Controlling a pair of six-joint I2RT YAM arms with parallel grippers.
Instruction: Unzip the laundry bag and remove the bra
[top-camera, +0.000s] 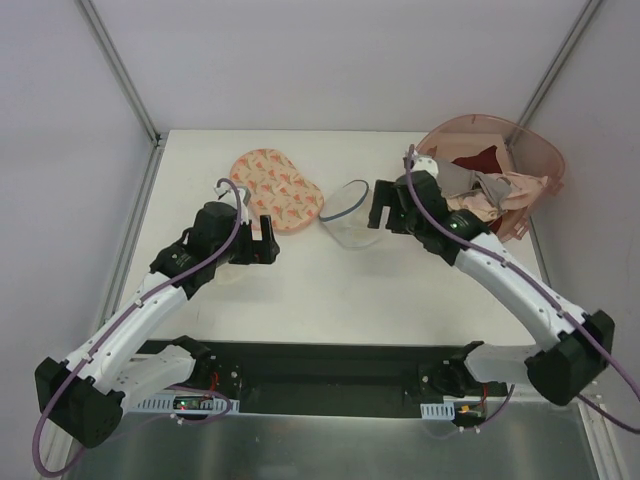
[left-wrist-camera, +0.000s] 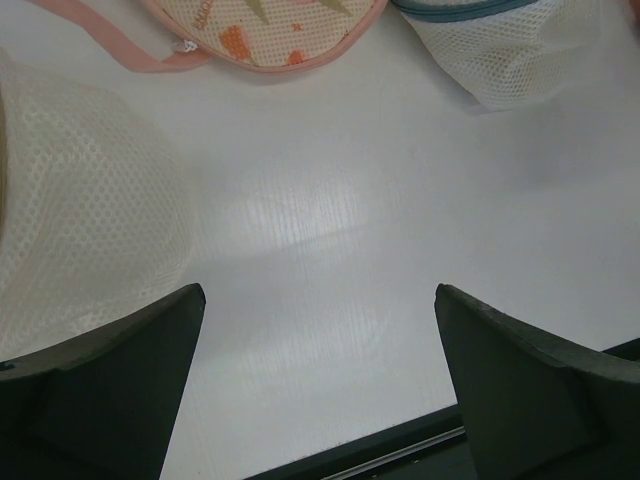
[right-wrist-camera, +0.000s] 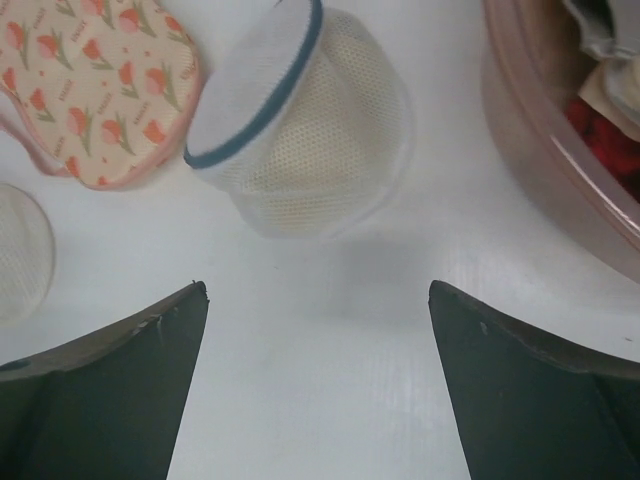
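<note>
The laundry bag (top-camera: 350, 216) is a small white mesh dome with a dark blue zipper rim, lying on the table between my two grippers. The right wrist view has the laundry bag (right-wrist-camera: 300, 130) just ahead of my right gripper (right-wrist-camera: 318, 285), which is open and holds nothing. In the left wrist view the laundry bag (left-wrist-camera: 505, 45) is at the top right, well away from my open left gripper (left-wrist-camera: 320, 290). From above, the left gripper (top-camera: 263, 240) is left of the bag and the right gripper (top-camera: 381, 206) is right beside it. The bra is hidden; only a pale cream tint shows through the mesh.
A flat pink oval pouch (top-camera: 277, 190) with red-orange prints lies left of the bag. A large pink translucent tub (top-camera: 530, 160) with several garments stands at the back right, close behind my right arm. Another white mesh dome (left-wrist-camera: 80, 210) lies beside my left gripper.
</note>
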